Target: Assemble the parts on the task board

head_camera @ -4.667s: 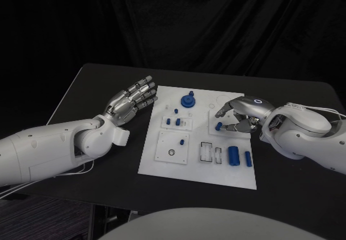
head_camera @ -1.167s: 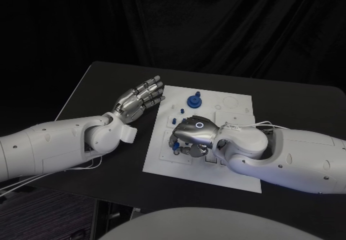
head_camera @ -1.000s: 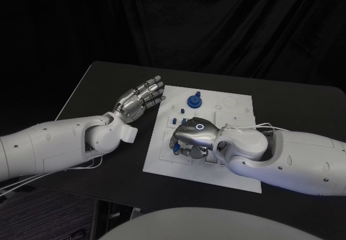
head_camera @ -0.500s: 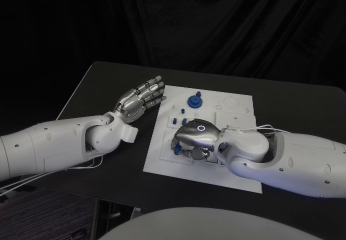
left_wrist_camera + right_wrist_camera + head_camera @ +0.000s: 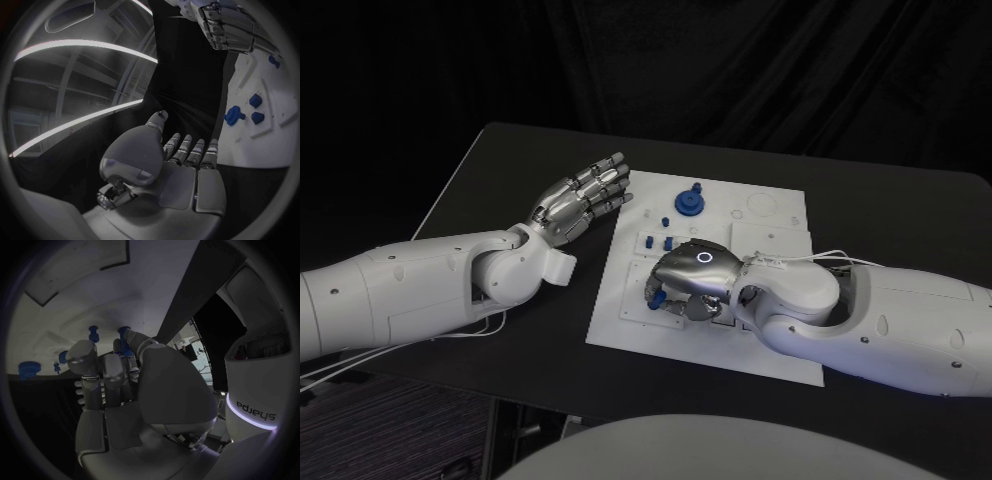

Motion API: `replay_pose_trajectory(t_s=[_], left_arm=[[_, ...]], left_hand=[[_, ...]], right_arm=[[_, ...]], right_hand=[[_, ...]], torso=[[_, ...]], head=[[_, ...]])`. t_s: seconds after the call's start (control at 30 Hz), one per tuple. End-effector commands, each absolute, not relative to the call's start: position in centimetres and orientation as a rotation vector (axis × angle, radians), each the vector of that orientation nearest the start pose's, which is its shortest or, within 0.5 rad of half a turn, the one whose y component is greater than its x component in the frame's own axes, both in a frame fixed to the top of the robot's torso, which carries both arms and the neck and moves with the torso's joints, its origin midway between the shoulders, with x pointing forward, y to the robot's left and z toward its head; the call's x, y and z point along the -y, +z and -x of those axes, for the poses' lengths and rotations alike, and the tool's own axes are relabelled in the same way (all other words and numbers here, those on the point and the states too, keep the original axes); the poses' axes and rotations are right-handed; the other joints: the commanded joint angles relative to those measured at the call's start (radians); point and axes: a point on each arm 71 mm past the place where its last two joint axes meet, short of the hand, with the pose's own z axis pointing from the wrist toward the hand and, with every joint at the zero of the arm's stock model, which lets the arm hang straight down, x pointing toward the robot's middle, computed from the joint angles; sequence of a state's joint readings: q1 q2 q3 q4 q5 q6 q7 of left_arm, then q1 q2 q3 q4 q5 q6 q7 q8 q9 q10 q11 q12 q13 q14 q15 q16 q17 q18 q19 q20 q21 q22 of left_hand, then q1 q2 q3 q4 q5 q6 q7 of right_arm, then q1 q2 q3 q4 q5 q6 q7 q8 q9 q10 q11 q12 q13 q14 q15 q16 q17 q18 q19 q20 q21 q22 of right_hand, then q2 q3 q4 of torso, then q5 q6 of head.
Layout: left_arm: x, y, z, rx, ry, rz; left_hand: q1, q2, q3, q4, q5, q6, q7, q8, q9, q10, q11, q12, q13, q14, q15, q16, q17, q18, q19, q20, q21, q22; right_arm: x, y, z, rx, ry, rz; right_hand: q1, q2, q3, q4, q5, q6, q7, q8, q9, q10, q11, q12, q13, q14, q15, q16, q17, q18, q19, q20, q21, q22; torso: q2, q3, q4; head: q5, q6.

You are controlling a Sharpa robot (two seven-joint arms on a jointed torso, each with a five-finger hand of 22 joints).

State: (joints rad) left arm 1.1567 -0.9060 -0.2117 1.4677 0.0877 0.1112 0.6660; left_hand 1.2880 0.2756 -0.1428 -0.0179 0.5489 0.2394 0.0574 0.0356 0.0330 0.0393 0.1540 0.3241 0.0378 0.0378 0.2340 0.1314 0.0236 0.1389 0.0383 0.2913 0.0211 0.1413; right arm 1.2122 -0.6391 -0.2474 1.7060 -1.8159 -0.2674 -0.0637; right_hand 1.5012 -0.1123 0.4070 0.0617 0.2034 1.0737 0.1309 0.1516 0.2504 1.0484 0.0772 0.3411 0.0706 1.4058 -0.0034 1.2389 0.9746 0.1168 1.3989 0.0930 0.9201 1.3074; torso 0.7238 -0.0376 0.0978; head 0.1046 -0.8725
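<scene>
The flat white plastic task board lies in the middle of the black table, and on it we see small blue plastic parts: a round blue knob-like piece standing near the far edge, and a pair of short blue pegs just nearer than it. One more small blue part shows at the fingertips of the right robot hand, which is bent down over the near-left area of the board. We judge that this hand is pinching the part and pressing it toward a seat in the board, though its curled fingers hide the contact, so we cannot tell whether the part is already in its hole.

Over the last second the right robot hand has sunk slightly and crept toward the near edge of the board, its wrist settling lower. To us that reads as the insertion step under way, not finished. Against the oldest picture the difference is large: then this hand hovered at the right side of the board, and two longer blue cylinders lay visible near the board's right front, a spot the arm now covers.

The left robot hand keeps its place beside the board's left edge, empty, fingers straight and a little apart, touching nothing that we can see
</scene>
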Motion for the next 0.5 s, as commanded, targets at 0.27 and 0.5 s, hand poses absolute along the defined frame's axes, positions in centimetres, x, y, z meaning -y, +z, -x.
replay_pose_trajectory(t_s=[0.27, 0.5], left_arm=[[-24.39, -24.09, -45.39, -1.415, -1.927, 1.137], [-24.38, -24.12, -45.43, -1.417, -1.927, 1.138]], left_hand=[[-0.006, 0.008, 0.008, -0.001, 0.005, 0.001, 0.004, 0.004, 0.001, -0.006, -0.004, 0.006, 0.001, 0.0, 0.003, 0.005, 0.001, -0.017, 0.007, -0.003, 0.006, 0.001], [-0.006, 0.008, 0.009, -0.001, 0.005, 0.0, 0.006, 0.003, 0.001, -0.007, -0.005, 0.007, 0.001, 0.0, 0.003, 0.005, 0.001, -0.017, 0.007, -0.003, 0.006, 0.001]], right_arm=[[5.24, -23.04, -38.17, -1.621, 0.854, 0.834], [5.22, -23.15, -38.15, -1.627, 0.855, 0.841]], right_hand=[[-0.009, -0.006, 0.003, -0.003, -0.002, -0.003, 0.001, -0.002, 0.001, 0.002, 0.0, -0.01, 0.001, -0.009, -0.001, -0.009, -0.006, -0.002, -0.011, 0.002, -0.013, 0.111], [-0.04, -0.023, -0.002, 0.007, -0.014, -0.076, 0.013, -0.048, -0.011, -0.047, 0.021, -0.041, -0.002, -0.027, 0.017, -0.025, -0.026, 0.002, -0.031, 0.013, -0.052, 0.102]], torso=[[-0.002, -0.0002, 0.0014], [-0.002, -0.0007, 0.0008]], head=[[0.0, 0.0], [-0.001, 0.0]])
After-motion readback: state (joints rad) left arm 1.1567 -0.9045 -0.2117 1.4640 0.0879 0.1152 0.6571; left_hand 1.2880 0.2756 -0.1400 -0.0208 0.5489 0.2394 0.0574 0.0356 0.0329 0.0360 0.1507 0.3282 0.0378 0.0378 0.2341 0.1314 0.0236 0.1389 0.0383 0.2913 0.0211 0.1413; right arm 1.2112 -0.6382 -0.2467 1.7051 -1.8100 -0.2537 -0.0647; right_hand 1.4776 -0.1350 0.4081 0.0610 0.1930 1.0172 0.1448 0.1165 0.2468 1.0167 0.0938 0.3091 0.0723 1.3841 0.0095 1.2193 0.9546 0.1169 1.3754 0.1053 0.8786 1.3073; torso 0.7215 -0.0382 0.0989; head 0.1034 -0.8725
